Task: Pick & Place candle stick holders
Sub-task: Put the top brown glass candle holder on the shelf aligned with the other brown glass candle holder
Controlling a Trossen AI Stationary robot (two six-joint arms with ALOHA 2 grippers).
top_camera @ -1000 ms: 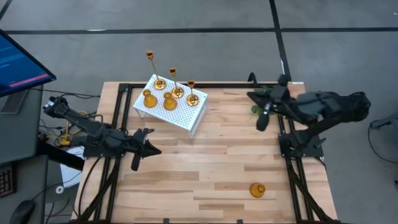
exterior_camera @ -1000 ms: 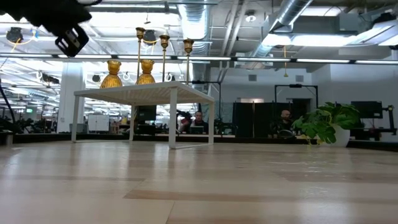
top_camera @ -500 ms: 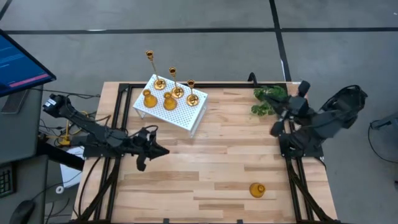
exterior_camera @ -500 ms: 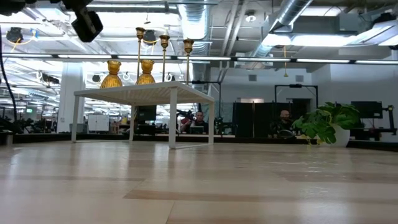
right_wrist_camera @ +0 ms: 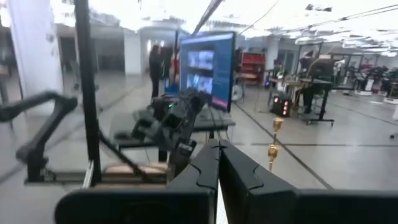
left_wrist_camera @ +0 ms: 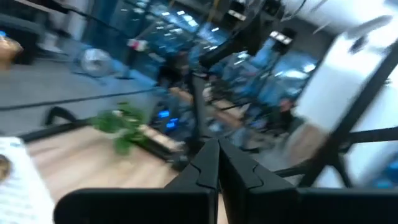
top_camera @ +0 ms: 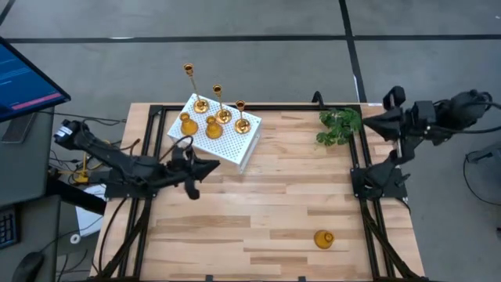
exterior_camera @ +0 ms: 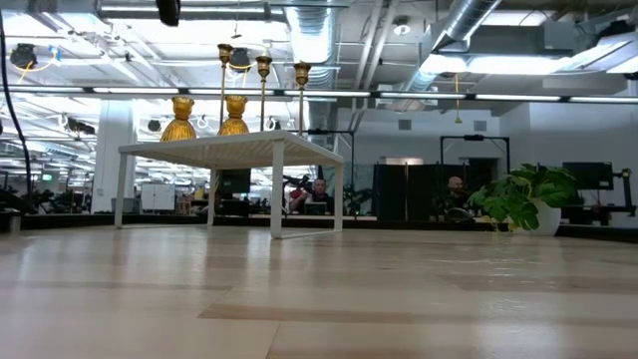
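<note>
Left claw: the left claw (top_camera: 205,167) hangs above the worktop (top_camera: 266,204) just in front of the white rack, its fingers pressed together and holding nothing.
White rack: the white perforated rack (top_camera: 223,141) stands at the far left corner on thin legs; five candle stick holders (top_camera: 213,125) sit on top, three tall stems toward the far side and two short bells nearer.
Last holder: the loose bell-shaped holder (top_camera: 323,239) lies near the front edge, toward the right corner, well apart from both arms.
Plant: the leafy plant (top_camera: 339,126) sits at the far right corner.
Right claw: the right claw (top_camera: 369,122) is folded back off the right edge, fingers pressed together, empty.
Step in hand: probably reaching for a bell holder on the rack; spread the fingers early and come straight down over the bell.
Room: the middle of the worktop is open; crowding is only by the rack, where tall stems could tip.
</note>
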